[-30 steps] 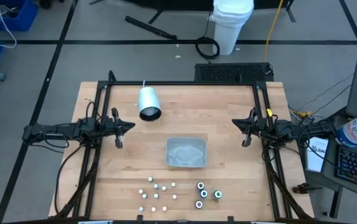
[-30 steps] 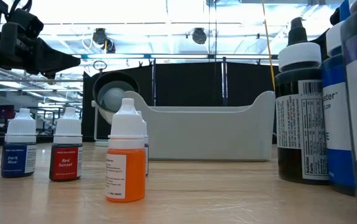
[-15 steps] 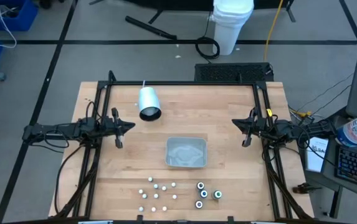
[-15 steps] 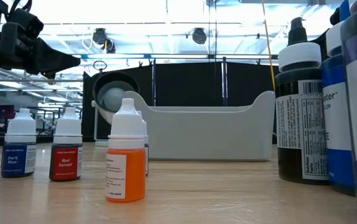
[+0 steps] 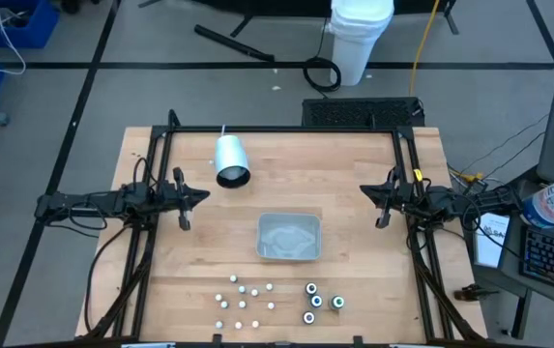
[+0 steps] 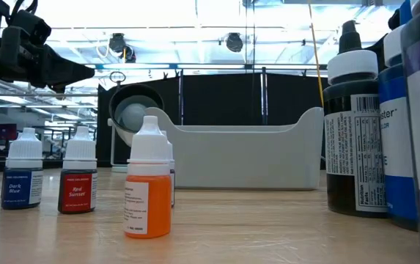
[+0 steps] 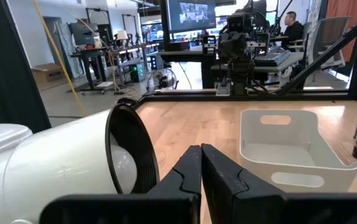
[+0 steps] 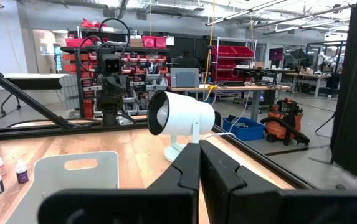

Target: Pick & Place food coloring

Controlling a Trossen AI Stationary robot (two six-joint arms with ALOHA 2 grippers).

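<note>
With both my left gripper (image 5: 184, 209) and right gripper (image 5: 383, 207) shut and empty, I should open wide before descending squarely over one upright food coloring bottle (image 5: 255, 289)

Look at your table (image 5: 354, 184): pale wood in butcher-block strips, framed by black rails. Near its front edge, the food coloring bottles (image 5: 243, 302) show white caps; the wider ones (image 5: 315, 302) toward the front right corner look dark, one green-topped. Up close, one bottle (image 6: 148, 180) is orange, another (image 6: 78, 183) dark red, a third (image 6: 23, 182) dark blue. Your tray (image 5: 289, 237) is pale grey. The white cylinder (image 5: 229, 159) has a black rim.
</note>
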